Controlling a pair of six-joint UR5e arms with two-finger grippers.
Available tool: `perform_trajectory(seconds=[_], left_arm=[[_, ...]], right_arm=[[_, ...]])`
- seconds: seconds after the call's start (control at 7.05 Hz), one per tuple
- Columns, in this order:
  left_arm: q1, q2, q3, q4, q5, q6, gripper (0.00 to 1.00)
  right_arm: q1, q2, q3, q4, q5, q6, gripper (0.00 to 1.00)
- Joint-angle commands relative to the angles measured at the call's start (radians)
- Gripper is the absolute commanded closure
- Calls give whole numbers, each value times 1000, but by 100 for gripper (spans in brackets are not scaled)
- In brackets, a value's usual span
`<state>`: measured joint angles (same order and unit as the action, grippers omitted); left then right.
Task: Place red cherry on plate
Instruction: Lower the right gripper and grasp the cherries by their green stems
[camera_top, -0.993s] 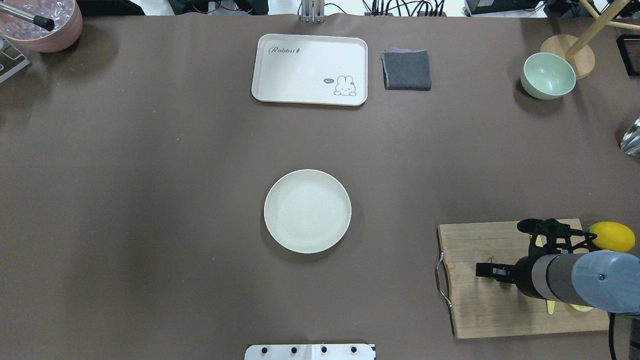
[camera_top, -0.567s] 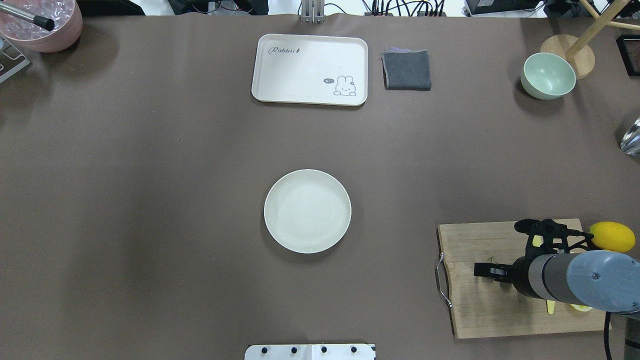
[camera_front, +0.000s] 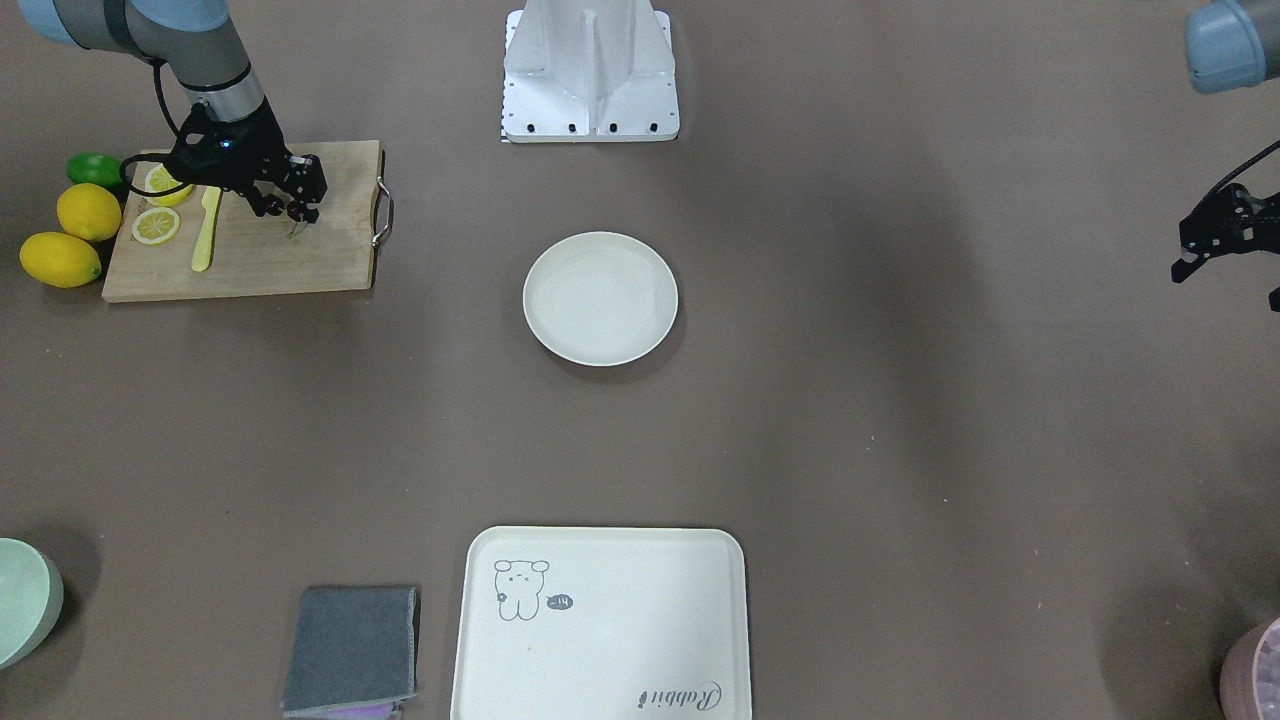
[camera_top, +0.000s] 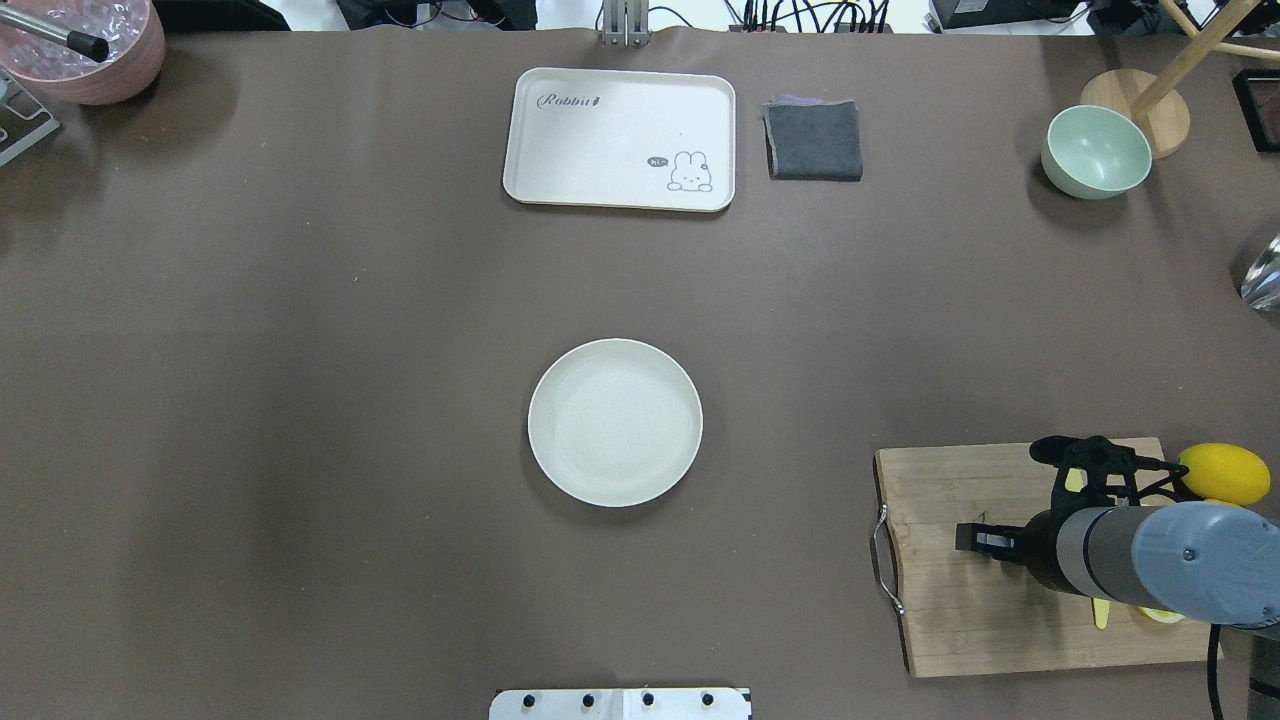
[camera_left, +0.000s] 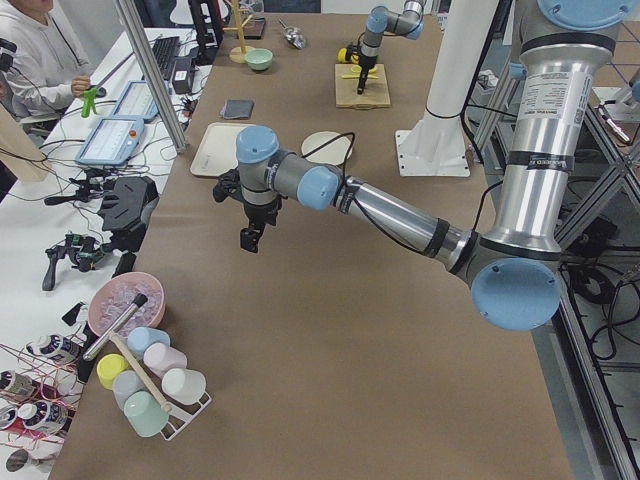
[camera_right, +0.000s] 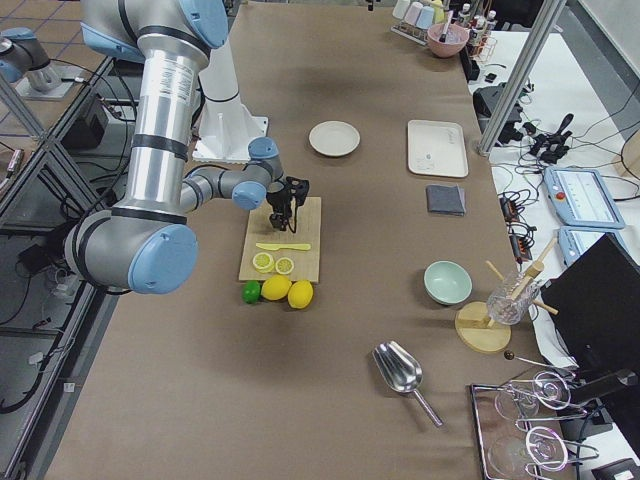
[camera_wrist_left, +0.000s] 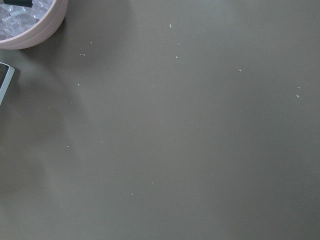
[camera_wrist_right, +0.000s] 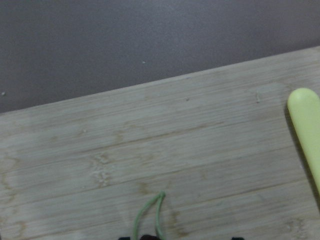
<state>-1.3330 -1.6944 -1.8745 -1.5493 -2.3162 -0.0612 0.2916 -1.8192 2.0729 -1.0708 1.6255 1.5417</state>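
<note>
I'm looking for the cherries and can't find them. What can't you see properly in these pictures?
Red cherry: the right wrist view shows only green stems; the bottom edge cuts off the fruit.
Overhead view: the right arm's fingers cover the fruit.
Whether those fingers grip it: too small in the front-facing view.
Lemon slices: mostly hidden under the right arm in the overhead view.

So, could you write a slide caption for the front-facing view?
Right gripper low over the wooden cutting board; off-white plate mid-frame.
</note>
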Motion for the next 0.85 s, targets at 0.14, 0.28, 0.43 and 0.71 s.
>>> perform_trajectory(seconds=[0.14, 0.28, 0.43, 0.71], left_arm=[[2, -1, 2, 0, -3, -6, 2], [2, -1, 3, 0, -3, -8, 2], [2, -1, 2, 0, -2, -6, 2], [2, -1, 3, 0, -2, -8, 2]], right_arm=[[8, 0, 13, 0, 4, -2, 85], [18, 0, 25, 0, 8, -2, 90], [24, 0, 30, 0, 10, -3, 90], [43, 0, 46, 0, 23, -3, 90]])
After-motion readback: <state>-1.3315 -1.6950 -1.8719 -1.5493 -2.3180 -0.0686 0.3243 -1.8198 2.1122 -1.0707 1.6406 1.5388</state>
